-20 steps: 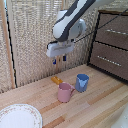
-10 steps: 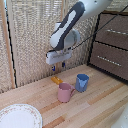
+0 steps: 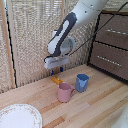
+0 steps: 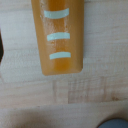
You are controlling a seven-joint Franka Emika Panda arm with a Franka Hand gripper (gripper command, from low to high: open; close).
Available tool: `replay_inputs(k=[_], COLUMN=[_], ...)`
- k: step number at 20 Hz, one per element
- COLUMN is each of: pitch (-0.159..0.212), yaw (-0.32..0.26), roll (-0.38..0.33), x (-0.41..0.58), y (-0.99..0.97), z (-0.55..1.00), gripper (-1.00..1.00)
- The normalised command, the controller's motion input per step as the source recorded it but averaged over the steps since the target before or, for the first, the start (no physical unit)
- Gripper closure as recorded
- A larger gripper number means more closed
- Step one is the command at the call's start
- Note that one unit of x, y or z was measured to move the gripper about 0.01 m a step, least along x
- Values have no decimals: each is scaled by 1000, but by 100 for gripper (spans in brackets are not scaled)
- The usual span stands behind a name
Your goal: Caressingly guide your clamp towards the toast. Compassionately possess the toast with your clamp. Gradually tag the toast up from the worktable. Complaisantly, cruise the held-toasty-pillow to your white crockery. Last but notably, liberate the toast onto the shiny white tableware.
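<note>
The toast (image 3: 57,79) is a small flat orange-yellow slab lying on the wooden worktable (image 3: 90,107) near the back, by the reed screen. My gripper (image 3: 55,68) hangs just above it, its fingers too small in the exterior view to tell open from shut. In the wrist view the toast (image 4: 56,35) fills the middle, an orange slab with three pale stripes, lying flat on the wood. A dark finger edge (image 4: 1,47) shows at the frame's side. The white plate (image 3: 19,116) lies at the front of the exterior view's left.
A pink mug (image 3: 65,92) and a blue cup (image 3: 81,82) stand close in front of the toast, toward the exterior view's right. A dark brown drawer cabinet (image 3: 111,45) stands at the right. A reed screen (image 3: 30,40) backs the table.
The arm has shifted slightly toward the exterior view's left and come down to just over the toast.
</note>
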Motion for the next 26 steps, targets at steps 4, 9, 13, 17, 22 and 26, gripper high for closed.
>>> replay_inputs(k=[4,9,13,17,22,26], pitch=[90,12,10,38,-4,17], yaw=[-17,0,0,1,-50,-108], roll=[-76,-75,-52,-41,-10,0], x=[36,219,151,15,-76,-128], y=[0,63,84,68,30,55], z=[-276,-262,-109,-21,249,1000], gripper=[-100,100,100,100,100,100])
